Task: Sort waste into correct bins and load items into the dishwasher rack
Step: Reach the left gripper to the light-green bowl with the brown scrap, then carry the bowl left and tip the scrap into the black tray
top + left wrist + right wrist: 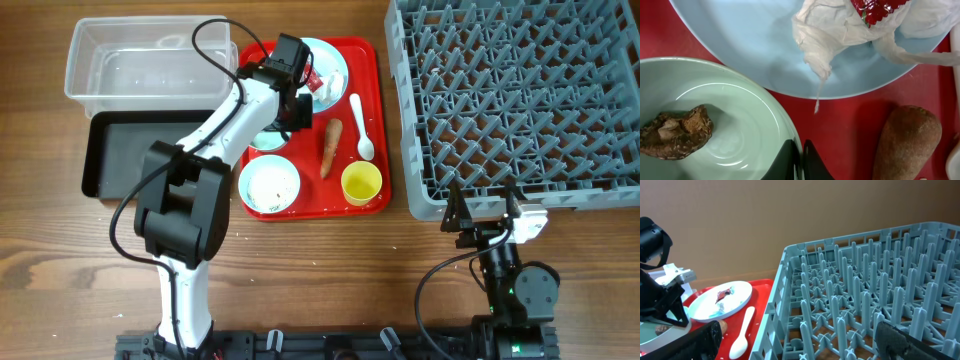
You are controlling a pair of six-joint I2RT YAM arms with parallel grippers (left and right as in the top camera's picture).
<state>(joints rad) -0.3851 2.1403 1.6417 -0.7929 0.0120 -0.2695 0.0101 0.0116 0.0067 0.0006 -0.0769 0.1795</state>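
Note:
My left gripper (287, 108) (799, 150) is shut on the rim of a pale blue bowl (740, 125) that holds the brown lump (675, 132), on the red serving tray. Just beyond lies the pale blue plate (750, 40) (335, 62) with crumpled tissue (835, 30) and the red sauce packet (875, 9). The carrot (331, 145) (907, 140), white spoon (362, 125), yellow cup (361, 183) and a bowl with rice (269, 186) lie on the tray too. My right gripper (483, 205) (800, 345) is open and empty at the near edge of the grey rack (520, 100) (865, 295).
The clear tub (140, 60) stands at the back left, with the black tray (120, 150) in front of it, both left of the red serving tray (375, 60). The rack fills the right side. Bare wooden table runs along the front.

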